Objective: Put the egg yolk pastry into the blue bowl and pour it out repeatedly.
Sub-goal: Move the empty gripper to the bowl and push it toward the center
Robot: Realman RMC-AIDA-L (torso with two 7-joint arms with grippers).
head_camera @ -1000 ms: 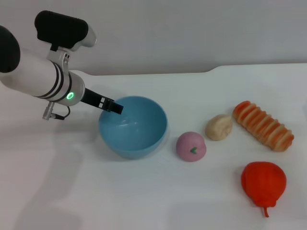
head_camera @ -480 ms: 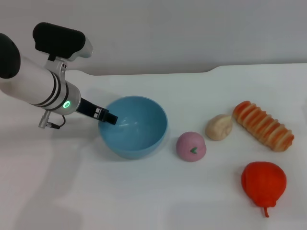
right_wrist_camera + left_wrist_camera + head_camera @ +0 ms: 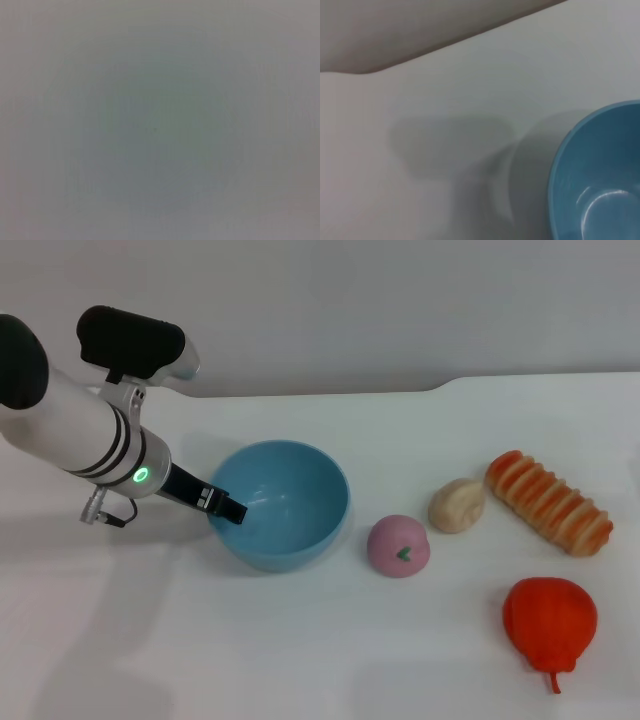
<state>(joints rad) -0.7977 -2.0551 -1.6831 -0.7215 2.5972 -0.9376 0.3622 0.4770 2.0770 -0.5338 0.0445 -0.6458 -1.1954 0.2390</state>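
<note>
My left pincer [image 3: 226,506] sits at the blue bowl's [image 3: 300,480] near rim; can't tell if it's gripping. The bowl's empty, the egg yolk pastry [image 3: 457,505] well off beside the striped bread [image 3: 549,502]. Nudge wrong and the bowl skids or flips.

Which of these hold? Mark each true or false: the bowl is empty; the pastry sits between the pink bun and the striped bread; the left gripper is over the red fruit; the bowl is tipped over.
1. The blue bowl is empty. True.
2. The egg yolk pastry sits between the pink bun and the striped bread. True.
3. The left gripper is over the red fruit. False: it is at the bowl's left rim.
4. The bowl is tipped over. False: it stands upright on the table.
</note>
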